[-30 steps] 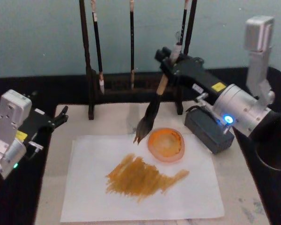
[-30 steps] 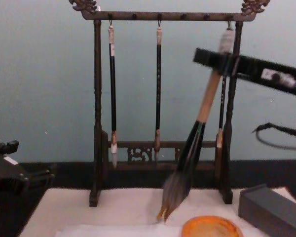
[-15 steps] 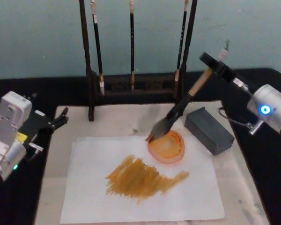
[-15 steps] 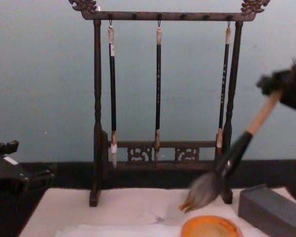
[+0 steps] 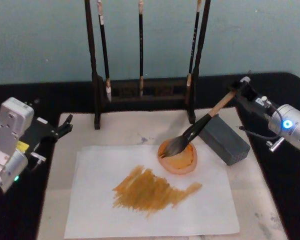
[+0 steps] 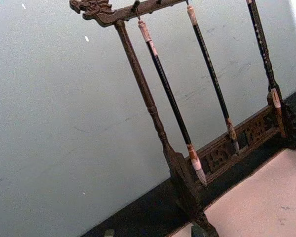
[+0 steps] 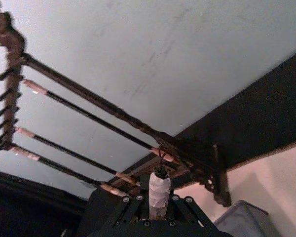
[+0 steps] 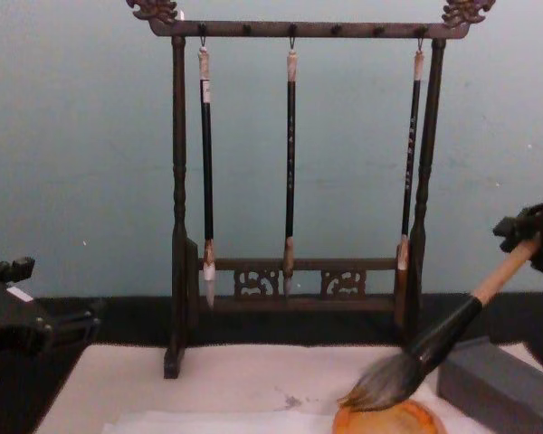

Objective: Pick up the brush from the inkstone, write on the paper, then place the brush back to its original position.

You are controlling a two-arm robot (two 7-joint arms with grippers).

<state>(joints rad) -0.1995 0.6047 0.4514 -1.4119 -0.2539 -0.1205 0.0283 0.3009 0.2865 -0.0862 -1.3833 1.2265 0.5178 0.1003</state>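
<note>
**One brush leaning into the orange dish, right gripper clamped on its handle**

One thick brush [image 5: 200, 127] slants across the far right part of the mat, its bushy grey-brown head low and its tan handle rising toward the robot's right. The bristles lie over the far-left rim of the orange dish [image 5: 179, 156]. From the chest view the brush [image 8: 443, 339] has its tip right at the top edge of the dish [image 8: 385, 418], though actual contact cannot be confirmed. The black lower section passes just beside the near-left corner of the grey block [image 5: 224, 139], which sits to the right of the dish.

The right gripper [image 5: 240, 92] is closed tight on the upper end of the handle, reaching in from the right edge of the table. In the right wrist view the whitish end of the brush [image 7: 159, 193] stands up between the black fingers.

The dish rests on the far right corner of the paper [image 5: 100, 200]. The white sheet lies flat on the cream mat [image 5: 120, 131] and bears a broad patch of ochre strokes [image 5: 150, 189] near its middle.

Behind the mat stands a dark wooden brush stand [image 5: 96, 75] with three thin brushes [image 8: 290, 163] hanging upright from its top bar.

The left gripper [image 5: 65, 125] is parked at the left edge of the mat, well apart from the paper.
</note>
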